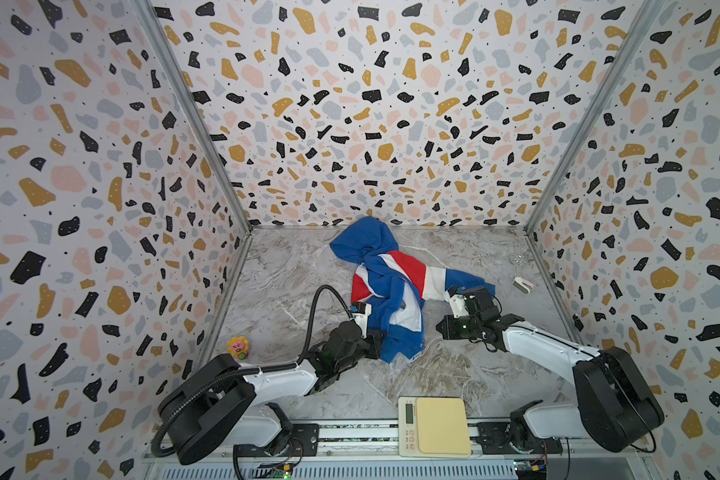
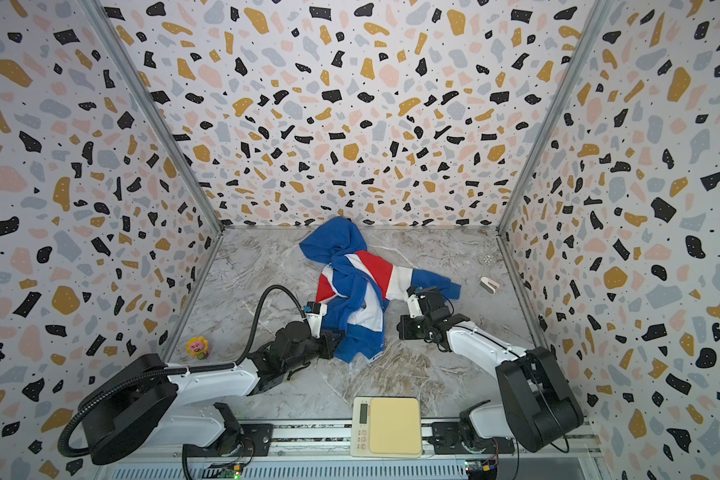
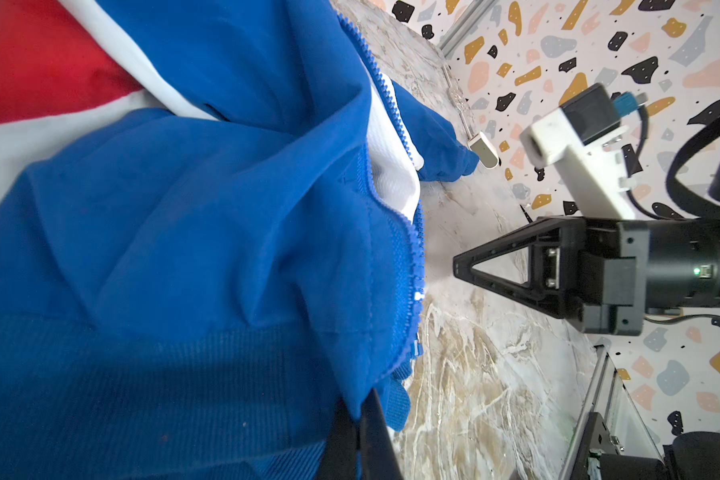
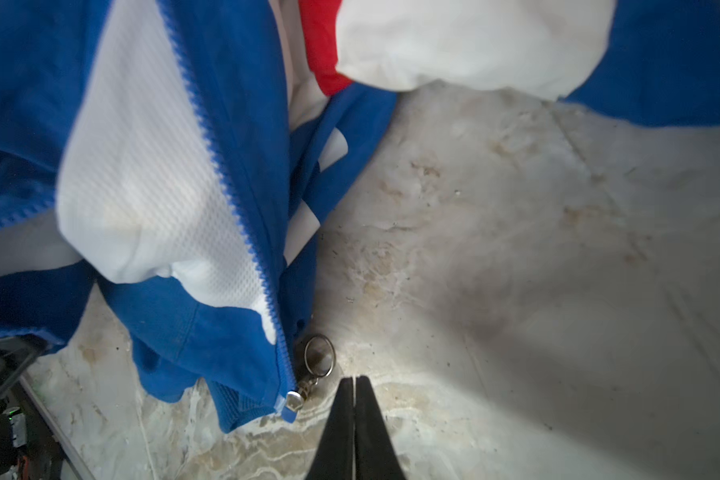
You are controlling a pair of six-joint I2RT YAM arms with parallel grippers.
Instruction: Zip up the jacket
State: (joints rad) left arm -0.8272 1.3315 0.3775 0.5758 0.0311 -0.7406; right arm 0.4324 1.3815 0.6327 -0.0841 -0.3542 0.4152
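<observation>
Jacket (image 1: 385, 286): lying crumpled and unzipped mid-tabletop (image 1: 292, 266).
Left claw (image 3: 358, 413): pinching shut on the jacket's ribbed hem.
Right claw (image 4: 354, 386): closing on nothing, just beside the zipper's pull ring (image 4: 319, 355).
Lettering (image 4: 334, 147): white strokes showing, unreadable.

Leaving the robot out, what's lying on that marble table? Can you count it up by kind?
jacket: 1
toy figure: 1
kitchen scale: 1
small white object: 1
Total: 4
</observation>
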